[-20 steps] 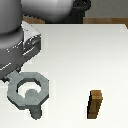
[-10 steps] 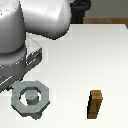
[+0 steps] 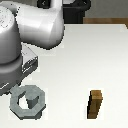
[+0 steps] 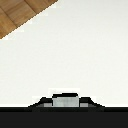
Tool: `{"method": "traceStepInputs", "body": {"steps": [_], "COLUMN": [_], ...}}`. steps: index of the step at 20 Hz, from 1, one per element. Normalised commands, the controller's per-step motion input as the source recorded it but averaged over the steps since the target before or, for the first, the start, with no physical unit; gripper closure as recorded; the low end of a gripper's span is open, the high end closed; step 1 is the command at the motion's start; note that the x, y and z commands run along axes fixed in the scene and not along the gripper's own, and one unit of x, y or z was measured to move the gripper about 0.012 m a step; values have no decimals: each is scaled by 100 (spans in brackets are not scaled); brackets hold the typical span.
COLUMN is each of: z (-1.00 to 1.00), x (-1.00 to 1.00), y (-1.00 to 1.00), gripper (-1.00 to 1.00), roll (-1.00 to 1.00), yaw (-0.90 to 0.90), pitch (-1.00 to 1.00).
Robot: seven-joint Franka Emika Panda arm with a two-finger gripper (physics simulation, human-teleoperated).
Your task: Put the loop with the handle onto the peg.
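**Ana:** Exterior view first: can you make out the pincer at all?

**Ben:** Not the fingers. The big white-and-grey arm [image 3: 30,35] fills the exterior view's left, and its boxy wrist end comes down right over the loop with the handle [image 3: 29,102]. The fingertips themselves are hidden, so I cannot tell how far apart the pincer's jaws are, but it has hold of the loop.

**Ana:** Does the wrist view help?

**Ben:** Hardly. A black band runs along one edge, and a small grey shape [image 4: 66,100] with a dark top pokes out of it, too blurred to name. Beyond it is plain white table [image 4: 75,55] and a wedge of wooden floor [image 4: 20,14] at one corner.

**Ana:** Where is the loop, then?

**Ben:** Held up over the table [image 3: 90,55], just under the end of the arm. It is grey, angular outside, with a round hole showing the white surface through it. Its far edge is tucked beneath the arm.

**Ana:** Anything farther out?

**Ben:** A brown block [image 3: 95,104] stands upright, well apart from the loop, toward the exterior view's right. A grey peg shows inside the loop's hole in the exterior view.
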Motion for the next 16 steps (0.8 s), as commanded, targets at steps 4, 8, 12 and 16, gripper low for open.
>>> {"method": "traceStepInputs", "body": {"steps": [4,8,12,16], "z": [0,0,0,0], "x": [0,0,0,0], "y": [0,0,0,0], "gripper": [-100,-100,-100,-100], "roll": [0,0,0,0], "yaw": [0,0,0,0], "pitch": [0,0,0,0]}}
